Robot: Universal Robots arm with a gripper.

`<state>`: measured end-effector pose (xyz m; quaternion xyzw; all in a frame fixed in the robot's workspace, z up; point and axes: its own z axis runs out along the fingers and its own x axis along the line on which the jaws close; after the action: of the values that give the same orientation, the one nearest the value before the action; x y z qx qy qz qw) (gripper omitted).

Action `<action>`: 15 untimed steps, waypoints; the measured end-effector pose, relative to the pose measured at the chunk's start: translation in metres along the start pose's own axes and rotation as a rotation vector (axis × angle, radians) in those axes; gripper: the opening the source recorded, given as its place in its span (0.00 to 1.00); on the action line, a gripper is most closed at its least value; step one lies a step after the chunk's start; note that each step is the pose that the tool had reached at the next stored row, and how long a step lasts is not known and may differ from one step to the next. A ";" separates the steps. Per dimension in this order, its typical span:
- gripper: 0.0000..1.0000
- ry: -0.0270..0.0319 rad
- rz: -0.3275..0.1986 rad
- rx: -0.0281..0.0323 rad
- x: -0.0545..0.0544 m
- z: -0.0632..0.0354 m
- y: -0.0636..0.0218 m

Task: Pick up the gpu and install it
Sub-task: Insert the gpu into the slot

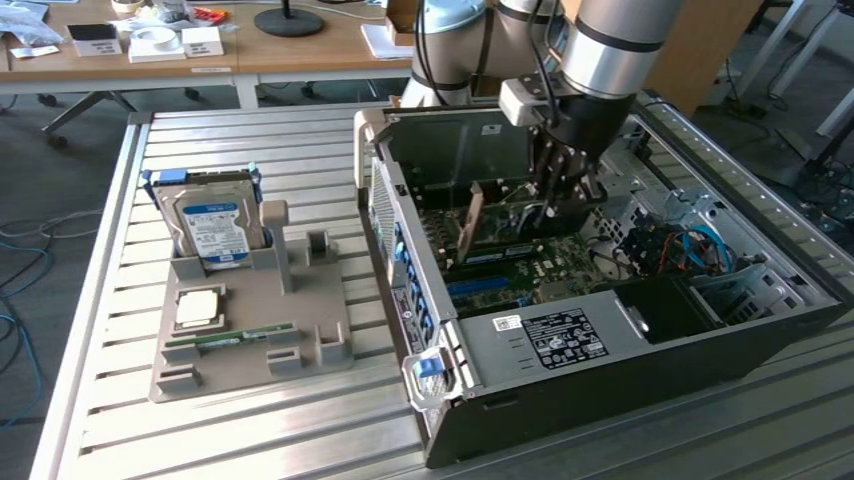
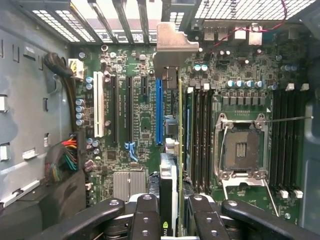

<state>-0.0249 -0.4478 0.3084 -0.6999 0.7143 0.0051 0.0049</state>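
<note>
2 fingers clamp 1 gpu | 1 open case | 1 motherboard

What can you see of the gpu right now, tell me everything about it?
The gpu is a thin dark card seen edge-on, with a bent silvery metal bracket at its far end and a green logo near the pincer. The pincer is shut on it from both sides. It stands on edge over the motherboard, beside the long blue slot; whether it is seated cannot be told.
</note>
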 end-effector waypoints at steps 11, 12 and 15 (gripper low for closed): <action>0.27 -0.0003 0.000 0.0045 0.000 0.0103 0.0060; 0.27 -0.0003 0.000 0.0045 0.000 0.0103 0.0060; 0.27 -0.0005 0.000 0.0045 0.000 0.0104 0.0060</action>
<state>-0.0310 -0.4479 0.2981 -0.6999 0.7142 0.0036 0.0067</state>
